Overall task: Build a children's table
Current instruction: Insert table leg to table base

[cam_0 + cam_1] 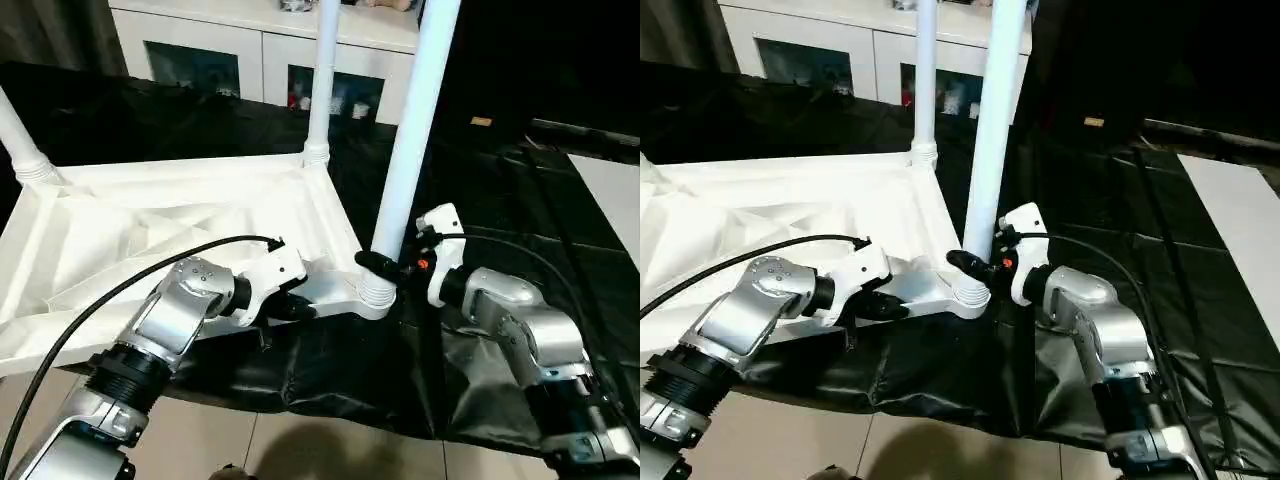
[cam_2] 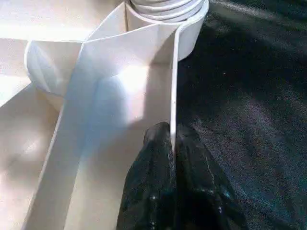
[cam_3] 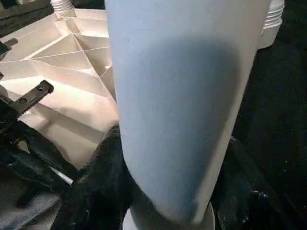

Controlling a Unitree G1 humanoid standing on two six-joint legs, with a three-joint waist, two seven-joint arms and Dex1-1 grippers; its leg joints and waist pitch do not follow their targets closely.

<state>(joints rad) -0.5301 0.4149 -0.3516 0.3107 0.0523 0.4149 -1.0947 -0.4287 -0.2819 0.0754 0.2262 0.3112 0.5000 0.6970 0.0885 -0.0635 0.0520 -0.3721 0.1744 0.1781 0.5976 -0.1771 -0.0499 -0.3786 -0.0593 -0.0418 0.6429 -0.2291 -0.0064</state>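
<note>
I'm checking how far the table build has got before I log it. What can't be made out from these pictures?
- Fourth corner of the tabletop: cut off by the head views' left edge, so a fourth leg can't be confirmed.
- Tops of the near leg and far leg: cut off by the top edge.
- How deep the near leg sits in its socket: hidden by the right tool around its base.

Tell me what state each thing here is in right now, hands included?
Tabletop: upside down, ribbed side up.
Near leg: upright in its corner socket.
Far leg: upright in its socket.
Left-corner leg: standing in its socket.
Left hand: shut on the tabletop's rim.
Right hand: closed around the near leg's base.
</note>
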